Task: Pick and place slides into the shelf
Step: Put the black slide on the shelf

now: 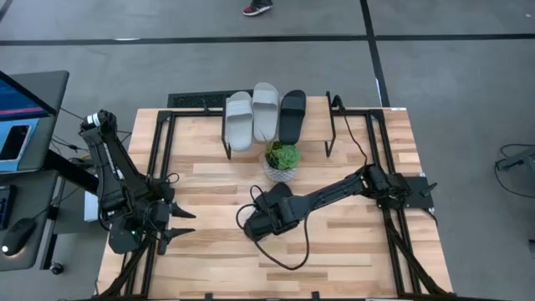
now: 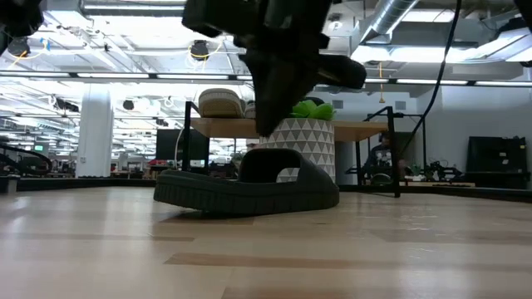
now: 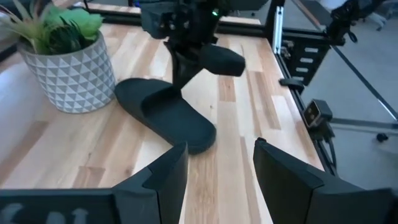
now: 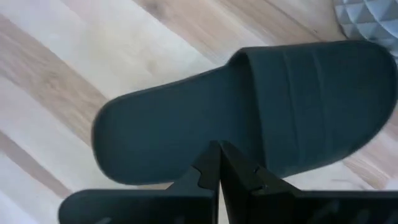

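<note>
One black slide (image 2: 249, 189) lies sole down on the tabletop, in front of the plant pot; it also shows in the left wrist view (image 3: 163, 115). My right gripper (image 4: 219, 147) stands over it from above, shut, largely hiding it in the high view (image 1: 253, 226). The shelf (image 1: 227, 138) at the far edge carries two light grey slides (image 1: 239, 119) (image 1: 266, 110) and a second black slide (image 1: 292, 116), side by side on its top. My left gripper (image 3: 217, 149) waits open near the table's left edge (image 1: 178, 224), pointing at the slide on the table. My right gripper comes straight down on the black slide on the table. Its shut fingertips (image 4: 211, 158) hover above the slide's footbed (image 4: 186, 140), just beside the strap (image 4: 311, 93). Nothing is pinched between them. The slide lies flat on the table.
A white patterned pot with a green plant (image 1: 282, 161) stands between the slide on the table and the shelf. A black cable (image 1: 292, 255) loops over the near table. Black frame rails (image 1: 159, 159) run along both side edges. A monitor (image 1: 21, 104) stands off the table's left.
</note>
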